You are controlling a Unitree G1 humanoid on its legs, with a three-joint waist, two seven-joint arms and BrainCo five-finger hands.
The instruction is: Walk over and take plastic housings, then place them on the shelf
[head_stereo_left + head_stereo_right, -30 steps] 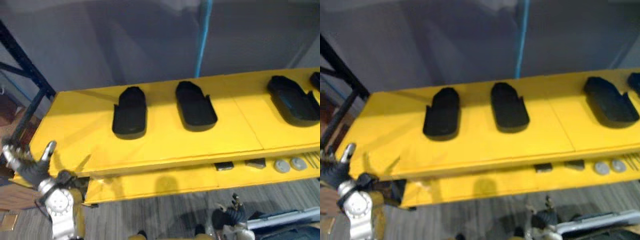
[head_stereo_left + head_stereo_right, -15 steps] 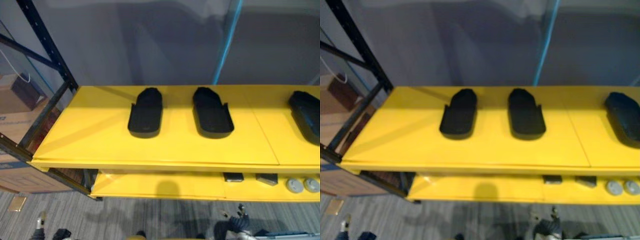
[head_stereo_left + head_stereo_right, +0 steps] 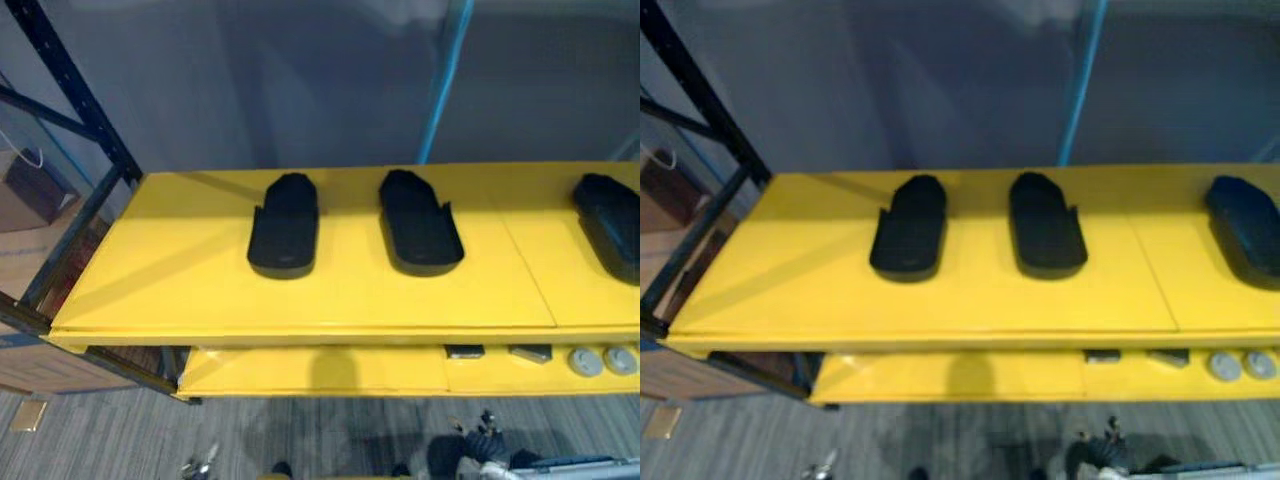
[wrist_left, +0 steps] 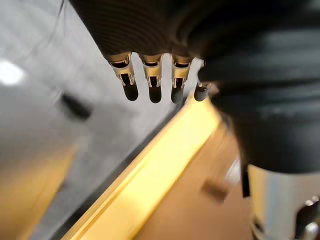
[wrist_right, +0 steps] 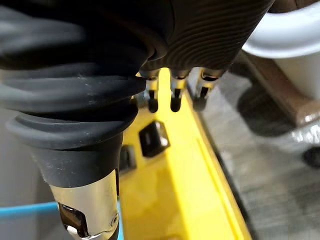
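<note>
shelf (image 3: 160, 280): yellow, top tier carries left housing (image 3: 285, 225) and middle housing (image 3: 420, 222) near each other, right housing (image 3: 610, 225) well apart | left hand (image 4: 150, 85): fingers straight, empty, beside shelf edge | right hand (image 5: 172, 97): fingers relaxed, empty, by lower tier | lower tier: small grey parts (image 3: 585, 361)

On the upper shelf (image 3: 330, 300), nearer its rear edge than its front edge, a row of plastic housings: left housing (image 3: 284, 225) left of centre, middle housing (image 3: 420, 222) near it on the right, not touching; right housing (image 3: 610, 222) well apart, towards the shelf's right end. Below the front edge, the lower shelf (image 3: 300, 370); towards its right end, left block (image 3: 465, 352), right block (image 3: 530, 353) near it, then left disc (image 3: 585, 361) and right disc (image 3: 620, 359) just beside each other. Rack upright (image 3: 70, 85) by the rear left corner. Pole (image 3: 440, 85) behind the rear edge, behind the middle housing. Floor (image 3: 100, 440) before the lower shelf.
</note>
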